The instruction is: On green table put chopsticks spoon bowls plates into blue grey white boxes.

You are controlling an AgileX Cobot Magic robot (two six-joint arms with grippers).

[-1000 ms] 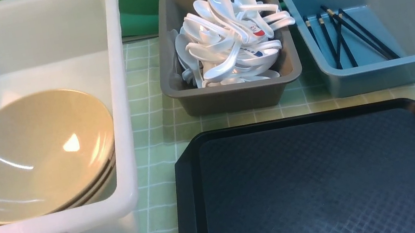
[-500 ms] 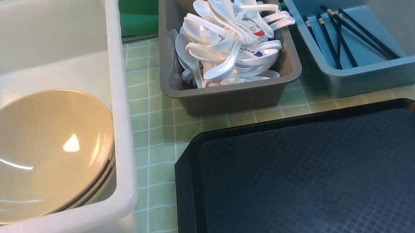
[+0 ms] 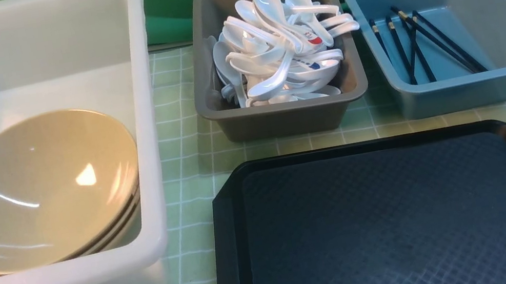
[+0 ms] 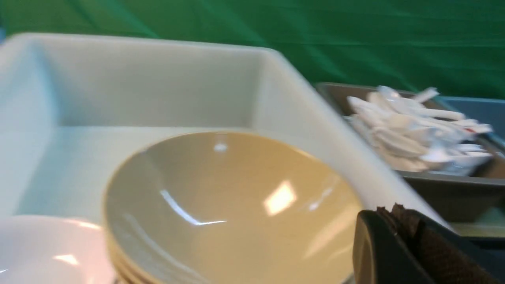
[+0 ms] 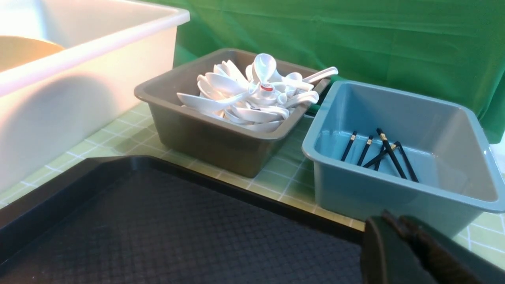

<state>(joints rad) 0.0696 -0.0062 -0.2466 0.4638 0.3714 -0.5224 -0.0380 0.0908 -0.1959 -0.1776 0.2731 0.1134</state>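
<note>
Tan bowls (image 3: 40,192) sit stacked in the white box (image 3: 146,129). White spoons (image 3: 281,48) fill the grey box (image 3: 280,119). Black chopsticks (image 3: 415,45) lie in the blue box (image 3: 478,89).

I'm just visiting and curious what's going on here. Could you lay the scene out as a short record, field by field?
white box: stack of tan bowls inside, a white plate beside them
grey box: heaped with white spoons
blue box: several dark chopsticks on its floor
black tray: nothing on it
left end effector: shut, holds nothing, near the white box
right end effector: shut, holds nothing, over the tray's edge
tablecloth: green check
</note>
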